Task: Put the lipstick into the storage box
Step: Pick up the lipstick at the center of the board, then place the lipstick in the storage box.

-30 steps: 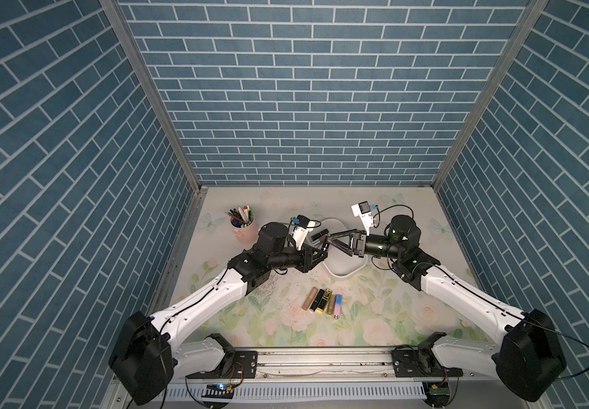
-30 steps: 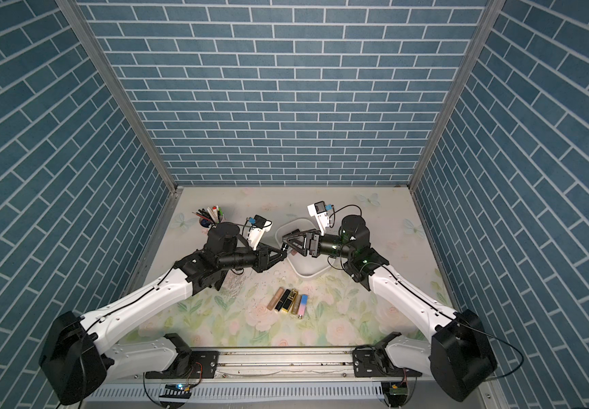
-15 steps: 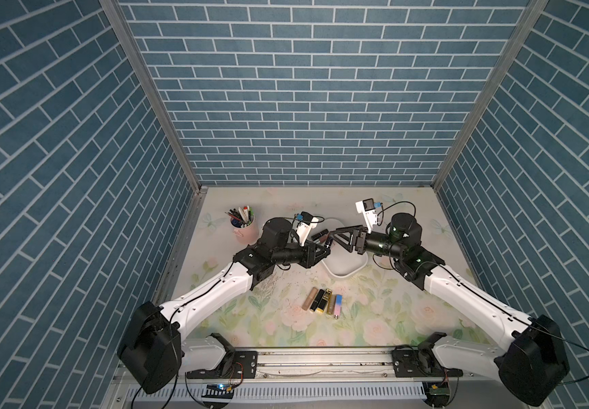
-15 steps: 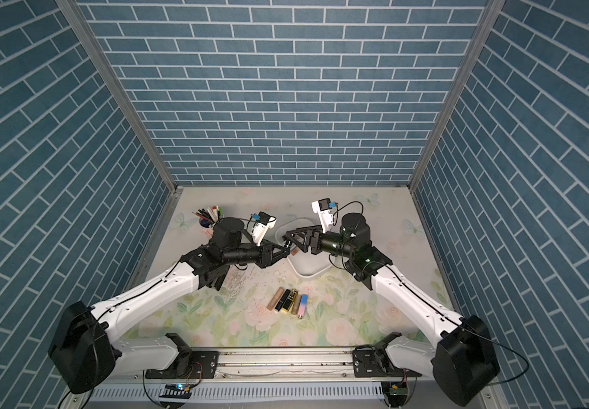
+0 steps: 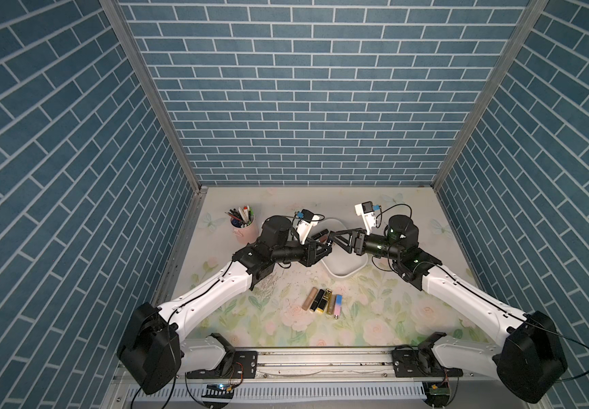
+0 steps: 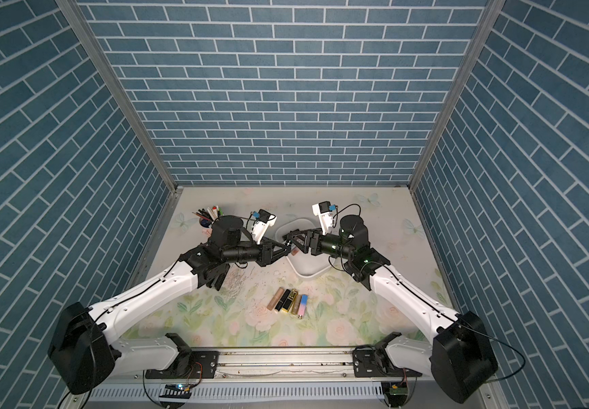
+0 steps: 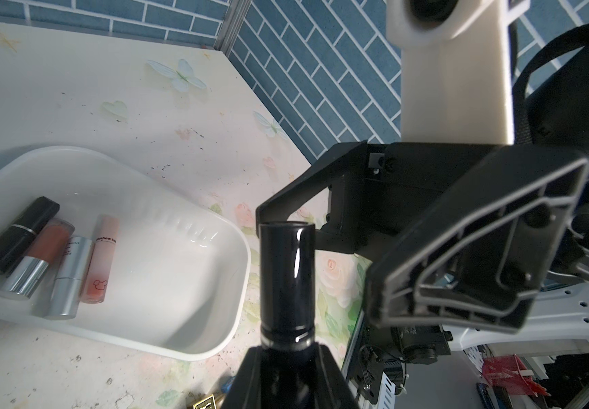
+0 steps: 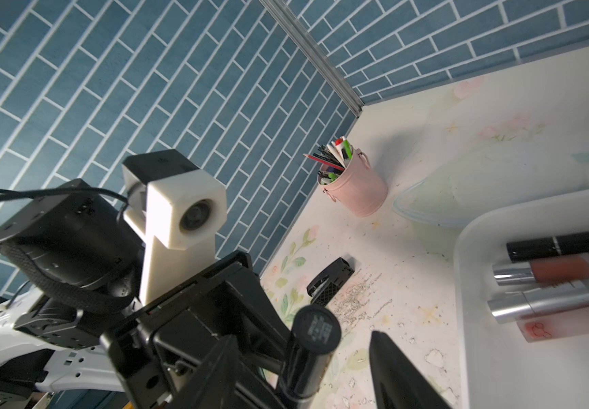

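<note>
Left wrist view, black lipstick (image 7: 287, 276) clamped in left fingers (image 7: 247, 384), long axis pointing toward parted right fingers (image 7: 463, 255)

— What encloses the space?
— Three walls of blue brick-pattern panelling with white joints (image 5: 307, 106) fill the upper frame in both top views. Two silver metal corner strips (image 5: 153, 95) slant down from the upper corners.
— And below them?
— A pale tabletop printed with pink roses and green leaves (image 5: 392, 318) sits lower centre, evenly lit. A grey metal rail (image 5: 321, 361) crosses the bottom edge.
</note>
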